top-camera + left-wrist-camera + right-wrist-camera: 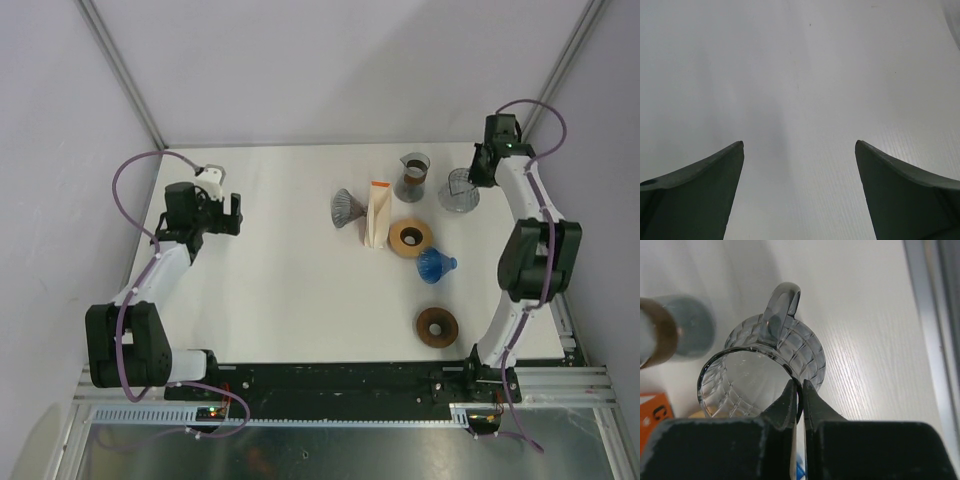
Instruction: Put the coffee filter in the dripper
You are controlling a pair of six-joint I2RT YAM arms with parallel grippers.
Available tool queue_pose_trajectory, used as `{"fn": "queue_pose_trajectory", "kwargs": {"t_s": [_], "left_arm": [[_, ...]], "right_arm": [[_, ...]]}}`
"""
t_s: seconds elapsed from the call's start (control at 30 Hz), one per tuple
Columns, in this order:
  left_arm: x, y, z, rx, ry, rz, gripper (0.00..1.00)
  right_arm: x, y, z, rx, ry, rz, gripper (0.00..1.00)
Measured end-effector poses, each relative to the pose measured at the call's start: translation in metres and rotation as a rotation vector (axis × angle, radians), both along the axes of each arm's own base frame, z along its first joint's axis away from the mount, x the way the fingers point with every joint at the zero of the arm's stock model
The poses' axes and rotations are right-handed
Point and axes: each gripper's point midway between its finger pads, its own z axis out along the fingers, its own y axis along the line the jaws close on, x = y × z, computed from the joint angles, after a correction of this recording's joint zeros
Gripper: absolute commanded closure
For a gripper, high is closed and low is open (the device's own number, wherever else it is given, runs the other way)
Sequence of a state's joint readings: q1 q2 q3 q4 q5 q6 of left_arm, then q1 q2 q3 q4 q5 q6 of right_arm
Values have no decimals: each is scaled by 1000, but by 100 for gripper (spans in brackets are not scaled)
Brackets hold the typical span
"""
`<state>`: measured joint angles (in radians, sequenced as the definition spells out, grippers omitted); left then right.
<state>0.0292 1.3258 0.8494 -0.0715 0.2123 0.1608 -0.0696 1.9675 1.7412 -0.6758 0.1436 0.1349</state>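
Table point(800, 60): left jaws wide; wrist view shows right jaws pinching dripper point(802, 347) rim.

Your top view looks down from above and behind the arm bases, far enough back to take in the whole white table point(290, 290). Your left wrist camera sits low and close. It faces forward between its own fingers point(700, 195) and shares only bare tabletop with the top view. Your right wrist camera looks steeply down, very near the clear dripper point(765, 370). The top view also shows this at the table's far right.
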Motion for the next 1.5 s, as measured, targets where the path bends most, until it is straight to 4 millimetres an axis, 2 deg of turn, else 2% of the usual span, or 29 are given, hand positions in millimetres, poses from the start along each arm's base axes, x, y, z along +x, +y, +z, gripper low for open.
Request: {"fn": "queue_pose_trajectory", "kwargs": {"t_s": [0.13, 0.2, 0.27, 0.3, 0.33, 0.4, 0.47, 0.5, 0.53, 0.57, 0.67, 0.8, 0.97, 1.17, 1.5], "left_arm": [[0, 0, 0, 9, 2, -5, 2], [-1, 1, 0, 15, 5, -10, 2], [-2, 1, 0, 22, 9, -14, 2], [-3, 1, 1, 25, 10, -16, 2], [-4, 1, 1, 28, 13, -18, 2], [-7, 2, 1, 36, 18, -21, 1], [-9, 3, 3, 47, 20, -19, 1], [-9, 4, 4, 49, 19, -18, 1], [-10, 5, 5, 57, 18, -15, 1], [-11, 6, 6, 59, 18, -13, 1], [-15, 7, 9, 69, 18, -7, 1], [-17, 10, 13, 81, 9, 1, 1], [-18, 10, 14, 87, 10, -1, 1], [-18, 11, 13, 89, 13, 1, 1], [-19, 11, 13, 90, 15, 1, 0]], "right_arm": [[-20, 6, 64, -17, -114, 15, 100], [-31, 18, 98, -21, -186, 38, 100], [-44, 39, 126, -14, -247, 84, 100], [-53, 57, 139, 0, -278, 126, 100], [-59, 72, 146, 14, -295, 165, 100], [-76, 117, 152, 62, -310, 276, 100], [-95, 167, 142, 106, -284, 396, 100], [-102, 183, 135, 118, -265, 434, 100], [-115, 210, 121, 134, -226, 497, 100], [-121, 221, 113, 141, -204, 523, 100], [-153, 272, 77, 148, -100, 634, 100], [-184, 314, 44, 137, -25, 708, 100], [-197, 345, 12, 100, 6, 705, 100], [-205, 361, -21, 37, 39, 669, 100], [-209, 372, -41, 43, 50, 623, 100]]}}
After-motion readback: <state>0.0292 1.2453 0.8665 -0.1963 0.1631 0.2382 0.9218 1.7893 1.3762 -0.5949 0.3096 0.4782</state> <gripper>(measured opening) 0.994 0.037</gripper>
